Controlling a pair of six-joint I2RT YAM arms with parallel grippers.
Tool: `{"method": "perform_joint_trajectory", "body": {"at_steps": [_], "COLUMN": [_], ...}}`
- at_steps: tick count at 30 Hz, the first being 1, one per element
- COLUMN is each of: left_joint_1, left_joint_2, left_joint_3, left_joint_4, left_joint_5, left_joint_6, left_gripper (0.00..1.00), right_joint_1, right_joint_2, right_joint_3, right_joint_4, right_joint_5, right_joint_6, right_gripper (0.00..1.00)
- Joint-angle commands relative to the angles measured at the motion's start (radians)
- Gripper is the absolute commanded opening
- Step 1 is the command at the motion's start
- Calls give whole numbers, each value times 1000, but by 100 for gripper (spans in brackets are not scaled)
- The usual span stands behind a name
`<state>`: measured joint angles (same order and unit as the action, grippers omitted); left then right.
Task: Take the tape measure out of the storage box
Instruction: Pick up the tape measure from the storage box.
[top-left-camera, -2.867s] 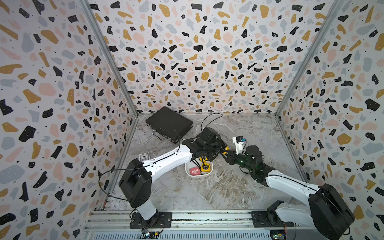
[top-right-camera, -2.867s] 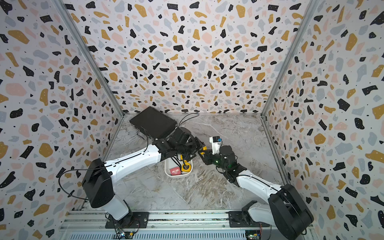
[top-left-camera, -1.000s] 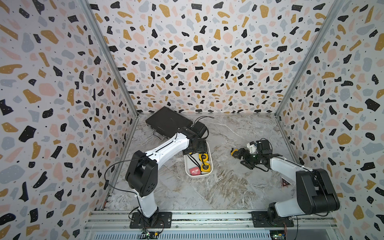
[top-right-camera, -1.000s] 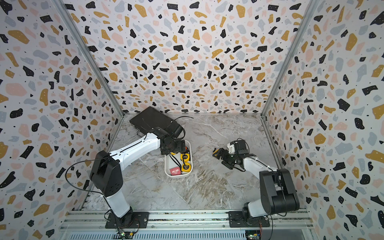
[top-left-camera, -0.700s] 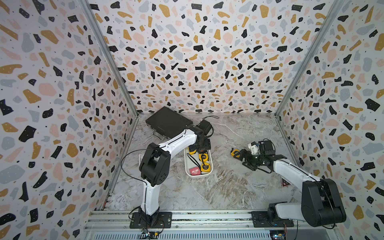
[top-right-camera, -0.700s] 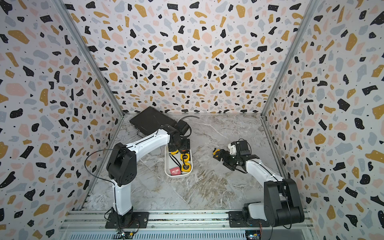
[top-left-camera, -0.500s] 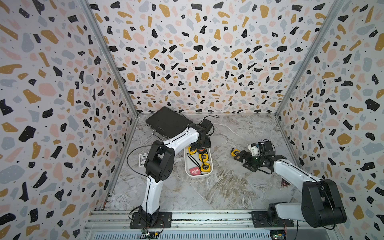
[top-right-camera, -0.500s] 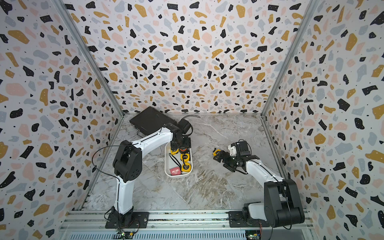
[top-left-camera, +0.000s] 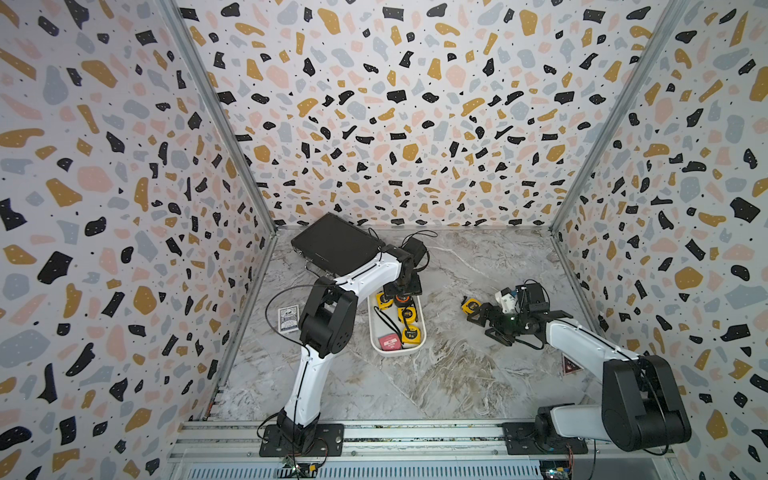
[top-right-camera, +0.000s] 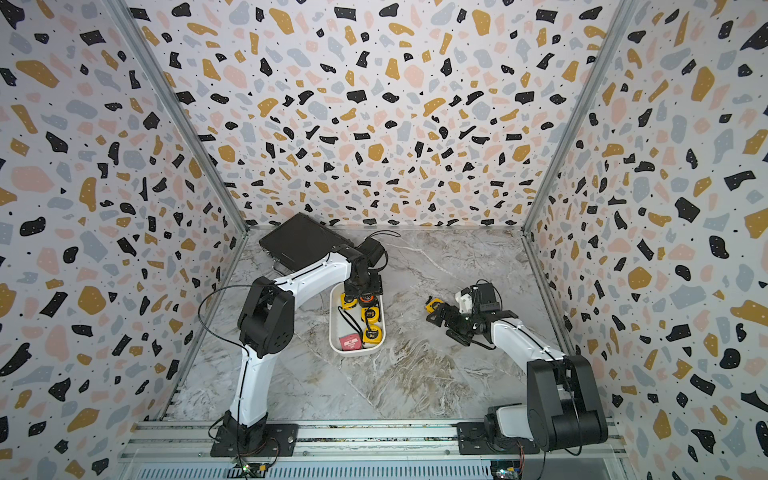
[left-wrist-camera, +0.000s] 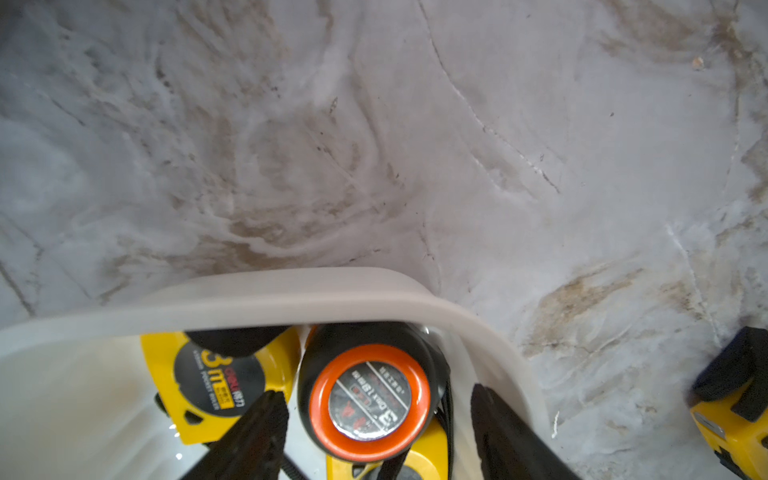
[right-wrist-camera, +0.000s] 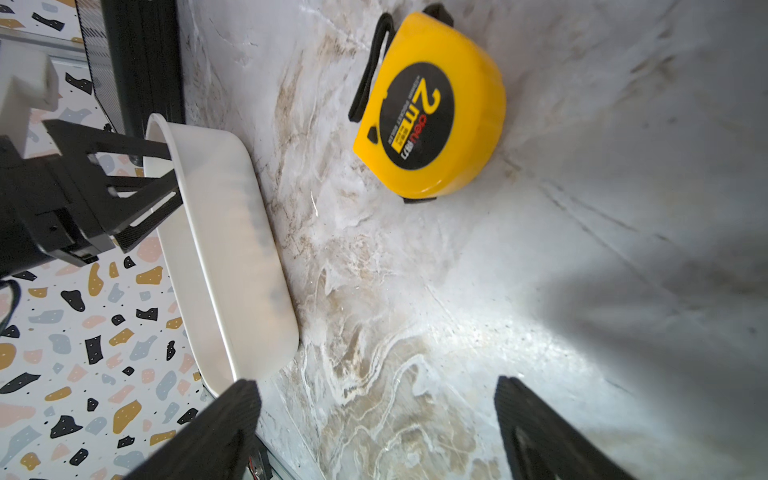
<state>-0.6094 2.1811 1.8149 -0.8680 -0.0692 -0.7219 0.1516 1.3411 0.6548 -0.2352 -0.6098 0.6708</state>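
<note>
Reaches the left tool into the far end of the white box, open, fingers either side of the black-and-orange tape measure in the far right corner, with a slight gap at one finger. Holds the right tool wide open and empty over the counter, close beside a yellow tape measure lying right of the box.

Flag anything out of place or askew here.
One yellow tape measure lies alone on the table, outside the storage box holding the others, near the open right end effector. Nothing looks spilled or damaged.
</note>
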Motion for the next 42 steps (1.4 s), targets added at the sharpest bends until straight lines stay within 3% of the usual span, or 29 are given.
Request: {"method": "perform_joint_trajectory", "body": {"at_steps": [1,14,31,35,39,42], "left_joint_1": [3,4,4,4,3,3], "left_joint_2": [19,78,137,129,120,81], "left_joint_3": [29,90,146,133,142,134], "left_joint_4": [-18,-86,-171,-158,-163,-161], "left_joint_5": [-5,-27,-32,-28,-30,-30], "left_joint_6": [-11,-13,-2,-4,-6,-12], "left_gripper": [74,67,71,63,38,25], "right_joint_1": [-3,-3,-4,-4,-3,-4], "right_joint_2": [-2,5,15,16,9,2], "right_joint_3": [5,8,3,2,3,6], "right_joint_4": [-11,0,32,33,32,34], "right_joint_5": [-7,-11,-26,-27,-27,-37], "right_joint_6": [-16,-12,0,0,0,-2], "right_gripper": [94,94,94,93,93,93]}}
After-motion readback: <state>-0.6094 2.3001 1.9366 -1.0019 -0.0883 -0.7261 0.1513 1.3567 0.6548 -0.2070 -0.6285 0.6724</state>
